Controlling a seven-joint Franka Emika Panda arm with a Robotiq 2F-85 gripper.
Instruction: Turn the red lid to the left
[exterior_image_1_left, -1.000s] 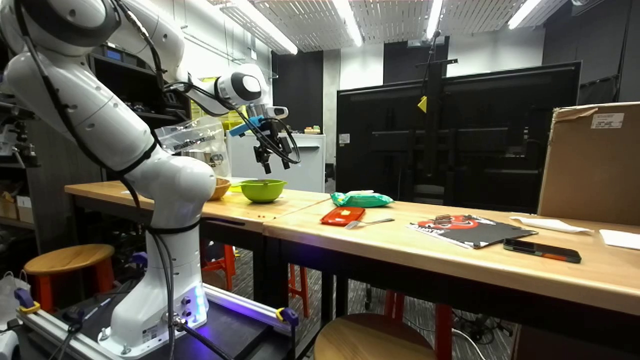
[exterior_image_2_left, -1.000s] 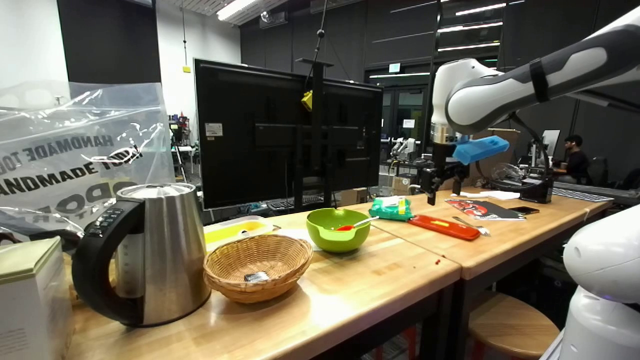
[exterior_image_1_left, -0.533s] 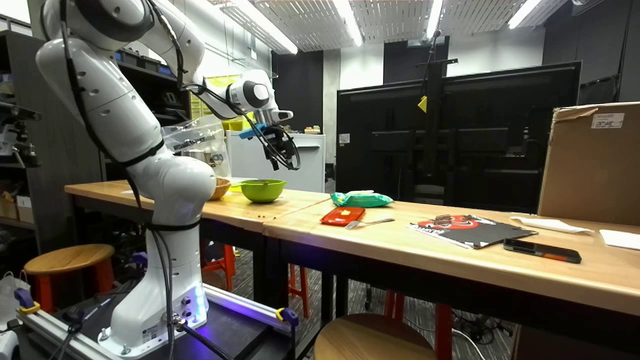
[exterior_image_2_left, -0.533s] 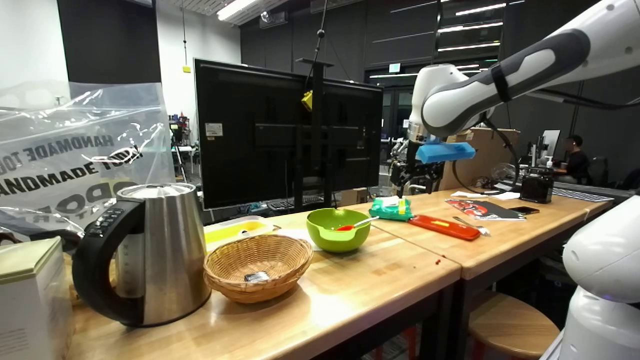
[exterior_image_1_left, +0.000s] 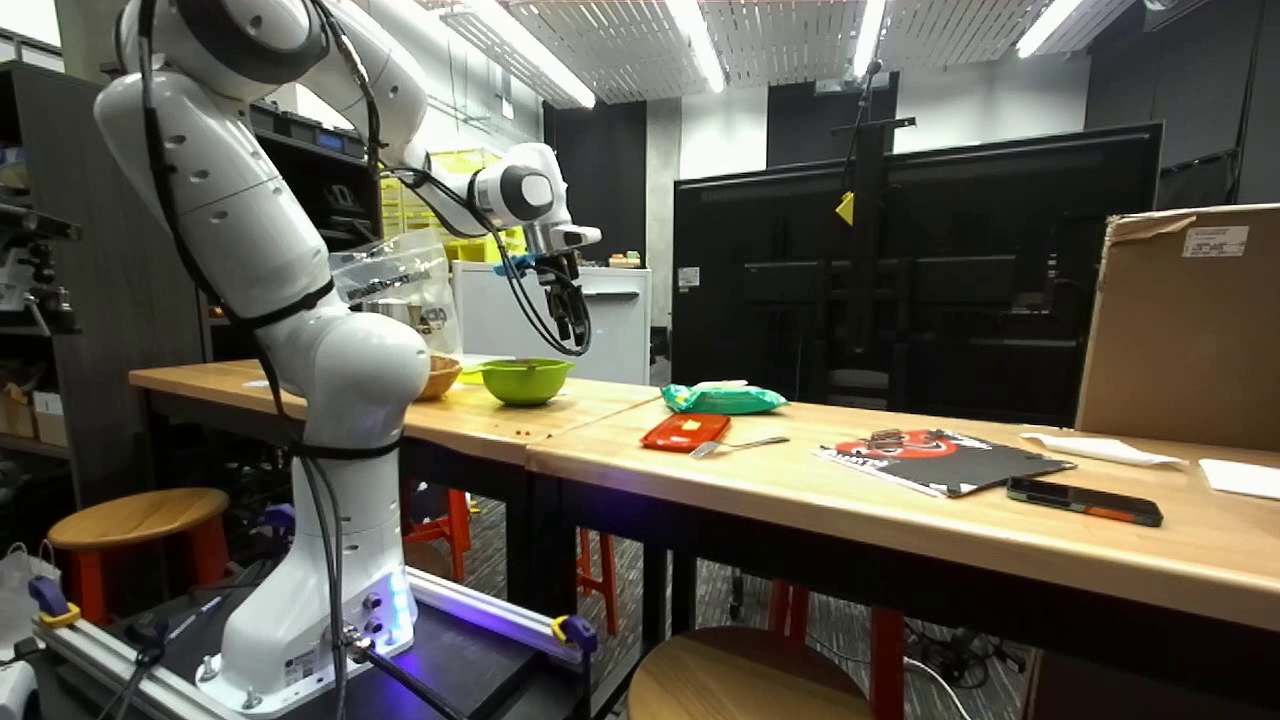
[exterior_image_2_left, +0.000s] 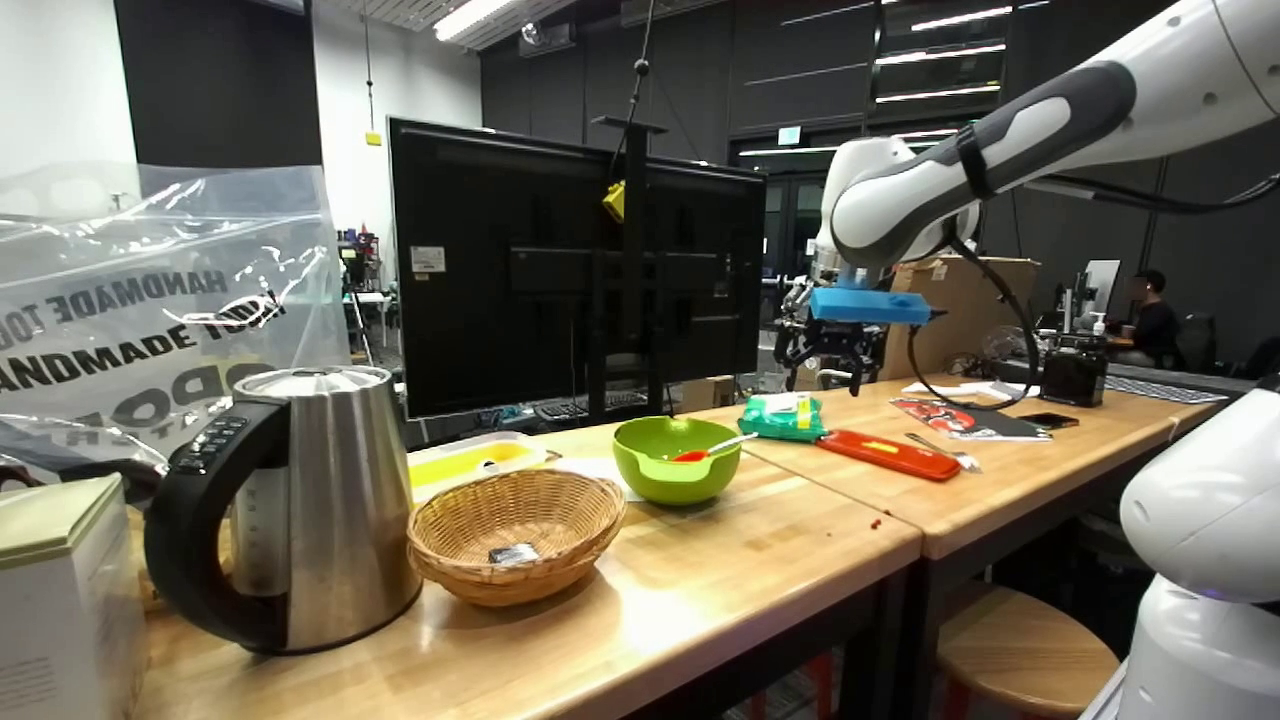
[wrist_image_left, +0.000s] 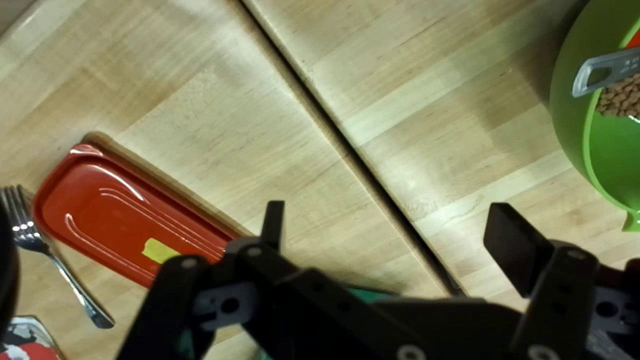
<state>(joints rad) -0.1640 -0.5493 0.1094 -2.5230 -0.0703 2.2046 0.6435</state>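
Note:
The red lid (exterior_image_1_left: 687, 432) is a flat, long, low red piece with a yellow label, lying on the wooden table in both exterior views (exterior_image_2_left: 890, 455). In the wrist view the lid (wrist_image_left: 120, 215) lies slantwise on the left, and its lower right end is hidden behind the left finger. My gripper (wrist_image_left: 392, 235) is open with nothing between the fingers. It hangs above the table in both exterior views (exterior_image_1_left: 572, 335) (exterior_image_2_left: 825, 385), well above the lid and apart from it. In the wrist view the fingers stand over the seam between the tables.
A green bowl (exterior_image_2_left: 675, 465) with a spoon stands beyond the seam from the lid. A teal-green packet (exterior_image_1_left: 725, 399) and a fork (exterior_image_1_left: 735, 446) lie close to the lid. A basket (exterior_image_2_left: 515, 540), kettle (exterior_image_2_left: 320, 510), phone (exterior_image_1_left: 1085, 500) and cardboard box (exterior_image_1_left: 1180, 330) are farther off.
The arm has swung and the gripper has turned about its own axis, so its two fingers now show side by side in an exterior view. The lid and other objects have not moved.

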